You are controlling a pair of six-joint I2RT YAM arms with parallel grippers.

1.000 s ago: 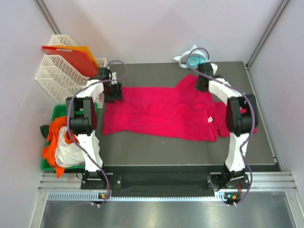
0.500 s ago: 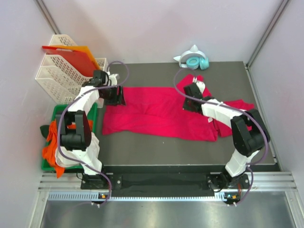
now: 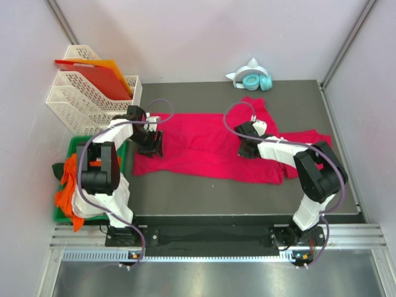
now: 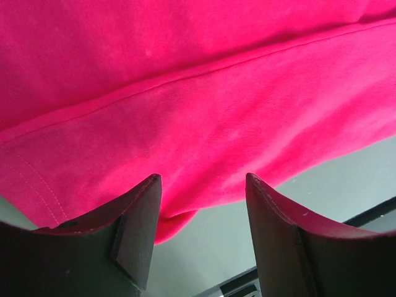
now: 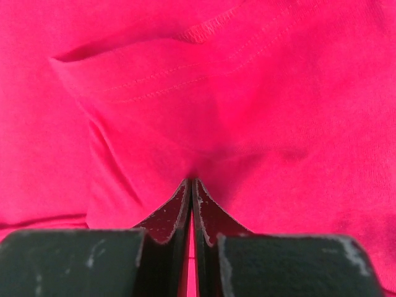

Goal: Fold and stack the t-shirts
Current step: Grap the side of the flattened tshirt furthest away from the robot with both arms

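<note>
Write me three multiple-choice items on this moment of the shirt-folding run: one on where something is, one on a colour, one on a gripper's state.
1. Where are the headphones?
A. At the table's far edge, clear of the t-shirt.
B. On top of the t-shirt.
C. At the table's near edge.

2. What colour is the bin at the table's left side?
A. Blue.
B. Green.
C. Yellow.

3. How does the right gripper stand?
A. Wide open above bare table.
B. Closed on the headphones.
C. Shut on t-shirt fabric.

Key:
1 A: they sit beyond the cloth and do not touch it.
2 B: the bin's rim and wall show green.
3 C: in the right wrist view the jaws meet, with pink fabric puckered at their tips.
</note>
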